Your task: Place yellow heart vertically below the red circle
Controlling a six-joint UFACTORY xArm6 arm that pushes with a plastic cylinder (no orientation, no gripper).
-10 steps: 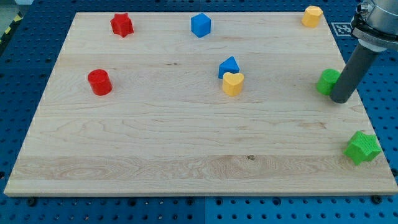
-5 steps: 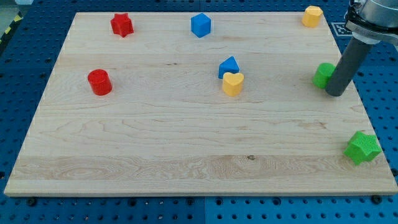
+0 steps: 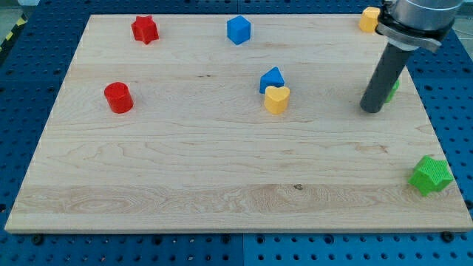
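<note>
Yellow heart (image 3: 276,99) mid-board; red circle (image 3: 118,97) far left.

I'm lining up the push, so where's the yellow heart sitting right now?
The yellow heart sits a little to the view's right of the board's centre, touching the blue block just above it. My tip is well off to its right.

On the board (image 3: 222,170), the star (image 3: 145,29) lies upper left with the circle (image 3: 117,97) below it at mid-left, and the cube (image 3: 238,29) sits top centre. The heart (image 3: 276,99) touches the wedge (image 3: 271,77) just above it near the centre. My tip (image 3: 370,111) stands right of them; another star (image 3: 431,175) sits lower right.
</note>
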